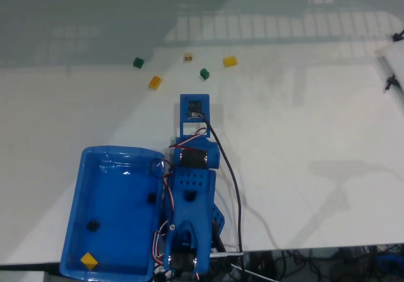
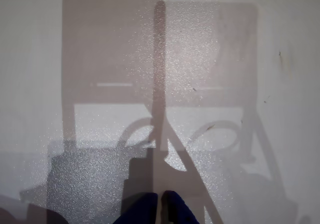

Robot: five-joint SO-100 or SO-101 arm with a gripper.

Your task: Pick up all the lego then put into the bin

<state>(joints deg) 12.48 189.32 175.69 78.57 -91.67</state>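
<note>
White table surface [image 1: 303, 168] is seen in the fixed view, with a grey glossy zone along the top edge. Going from left to right, the bin [image 1: 76, 187] is found first, at about 7 o'clock of the picture, touching the left side of the blue arm [image 1: 189, 193]. Inside the bin, a yellow lego [image 1: 89, 260] lies near the lower left corner, and two dark small pieces [image 1: 93, 225] are seen higher in it; their colour cannot be told.

Above, at about 11 to 12 o'clock, five legos are spread on the table, well apart from the bin: a dark green lego [image 1: 138, 62], an orange-yellow lego [image 1: 154, 82], a tan lego [image 1: 188, 57], a second green lego [image 1: 204, 74] and a yellow brick [image 1: 230, 61]. The arm is stretched toward 12 o'clock, and its front end is placed just below the second green lego, not touching it.

In the wrist view, the gripper [image 2: 161, 206] is seen at 6 o'clock as two dark blue tips with only a thin gap between them, nearly closed, and nothing is held between them. Shadows of the arm are cast on the speckled surface [image 2: 280, 149].
</note>
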